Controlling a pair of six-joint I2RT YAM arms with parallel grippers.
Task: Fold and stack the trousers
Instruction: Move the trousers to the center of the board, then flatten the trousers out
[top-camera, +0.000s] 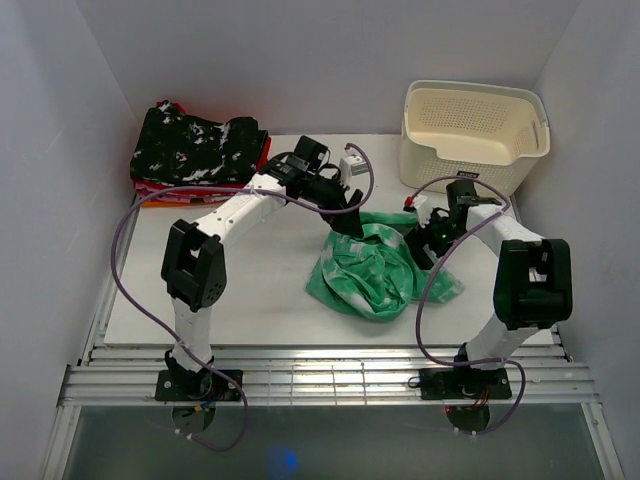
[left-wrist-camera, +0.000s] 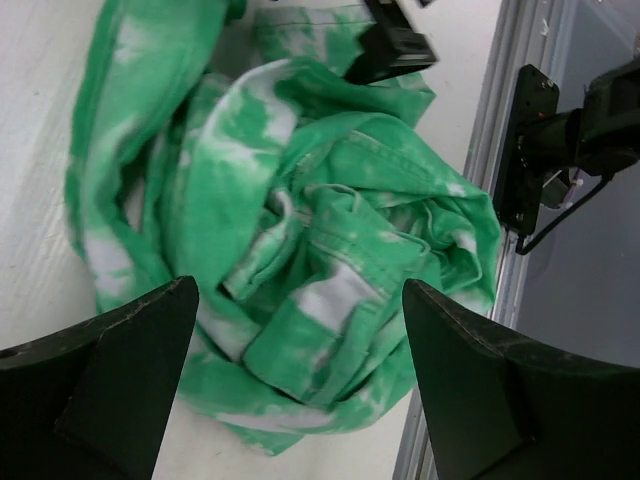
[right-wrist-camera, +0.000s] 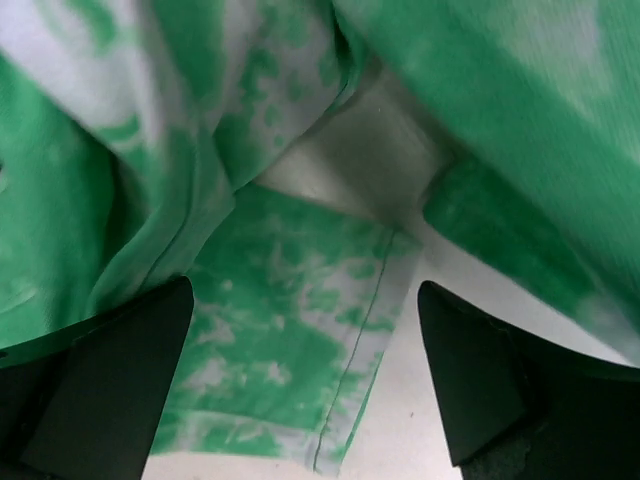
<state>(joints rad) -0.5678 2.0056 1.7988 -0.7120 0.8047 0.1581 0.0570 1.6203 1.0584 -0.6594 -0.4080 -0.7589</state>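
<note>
Toward the right half of the worktop (top-camera: 250, 310), about midway between its near and far edges, the trousers (top-camera: 372, 272) lie in one crumpled heap, green and white cloth bunched over itself, with no leg laid out straight and no clean crease showing. By that look the folding has not really begun: the heap has yet to be spread flat, the legs brought together and doubled over, and the bundle then carried to the pile. The left tool (left-wrist-camera: 297, 290) hangs over the far side of the heap with its jaws wide apart and nothing between them. The right tool (right-wrist-camera: 305, 290) sits low at the heap's right side, jaws likewise spread, cloth close beneath but not pinched. At the far left corner a pile of folded clothes waits, a black speckled garment (top-camera: 195, 145) on top of red and orange layers (top-camera: 160, 190), which I take to be where the trousers should end up. At the far right corner stands a cream basket (top-camera: 470, 135); what it holds cannot be made out. By count: one pair of trousers, two tools, one basket, one pile, with one black piece on top and a number of red and orange pieces under it that I cannot count from here.
</note>
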